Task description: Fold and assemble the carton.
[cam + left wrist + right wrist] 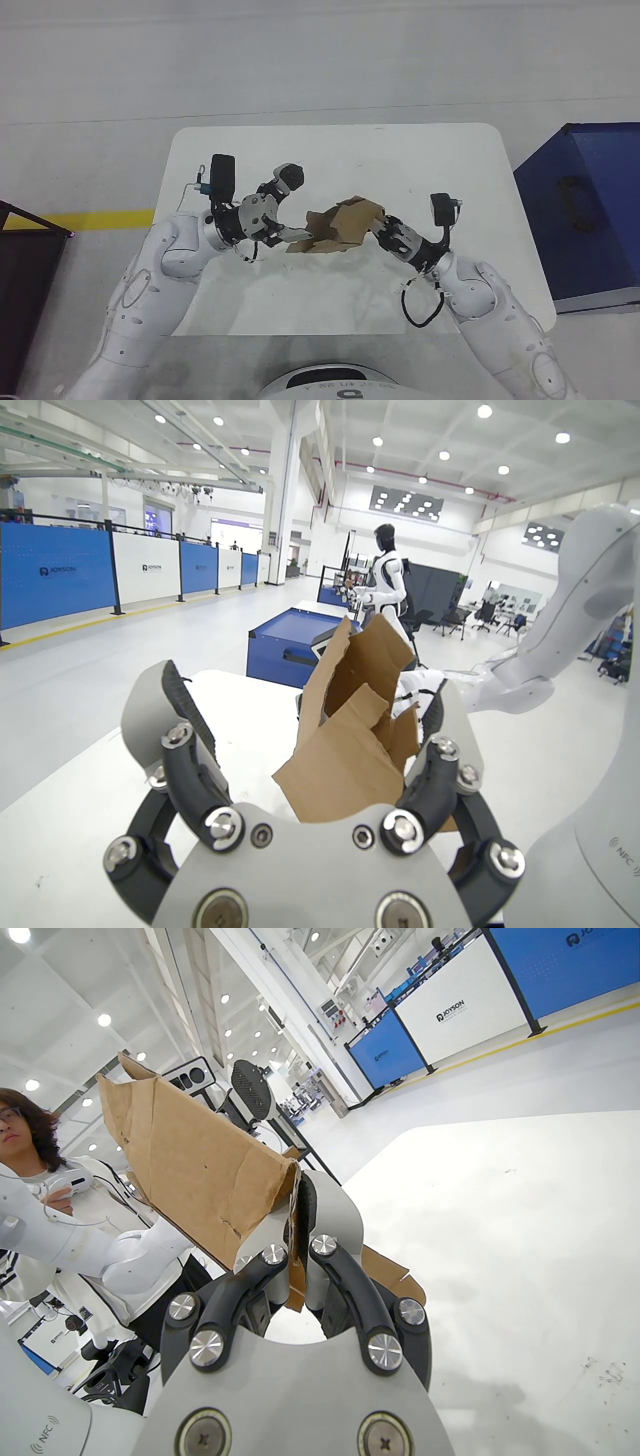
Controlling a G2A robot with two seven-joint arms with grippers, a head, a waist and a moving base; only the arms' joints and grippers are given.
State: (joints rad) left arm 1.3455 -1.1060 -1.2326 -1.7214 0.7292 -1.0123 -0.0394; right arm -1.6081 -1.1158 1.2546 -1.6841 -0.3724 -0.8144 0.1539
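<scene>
A crumpled brown carton is held a little above the middle of the white table, its flaps partly folded and uneven. My right gripper is shut on one edge of the carton, at its right end in the top view. My left gripper stands wide open at the carton's left end. The carton reaches in between its fingers, with a flap close to one fingertip. Whether the flap touches that fingertip I cannot tell.
A blue bin stands on the floor just off the table's right side. A dark frame stands off the left side. The table's far half and front strip are bare.
</scene>
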